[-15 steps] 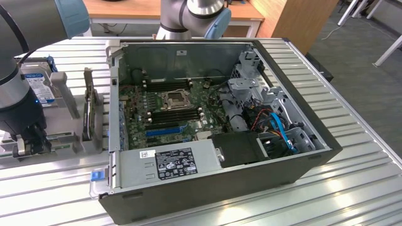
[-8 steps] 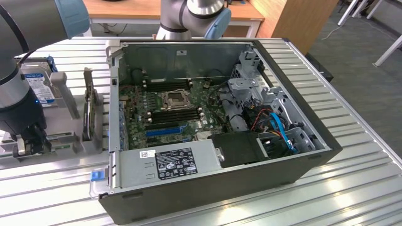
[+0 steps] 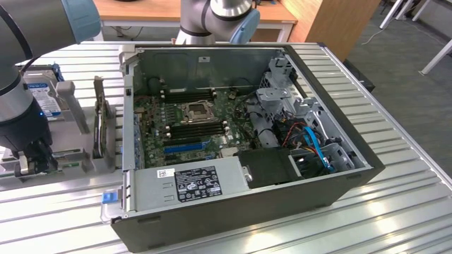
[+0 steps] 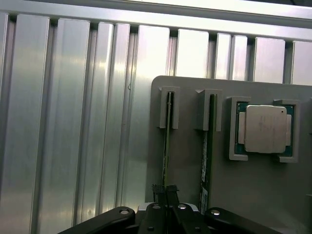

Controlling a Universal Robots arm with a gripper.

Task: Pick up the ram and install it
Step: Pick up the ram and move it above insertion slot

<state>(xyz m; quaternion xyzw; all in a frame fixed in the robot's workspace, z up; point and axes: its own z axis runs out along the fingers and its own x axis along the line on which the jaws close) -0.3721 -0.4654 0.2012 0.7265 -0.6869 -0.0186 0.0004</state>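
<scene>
Standing on edge in a slot of the grey holder [image 4: 187, 161], the ram [image 4: 167, 136] is pinched near its middle by the gripper [image 4: 165, 192], whose fingers are clamped on it. Just beside it stands a second stick [image 4: 207, 146], then a square processor chip [image 4: 265, 129]. The holder lies on the slatted table [image 3: 395, 211], at the exterior view's left of the open computer case [image 3: 233, 222], near a hard drive [image 3: 41, 98].
</scene>
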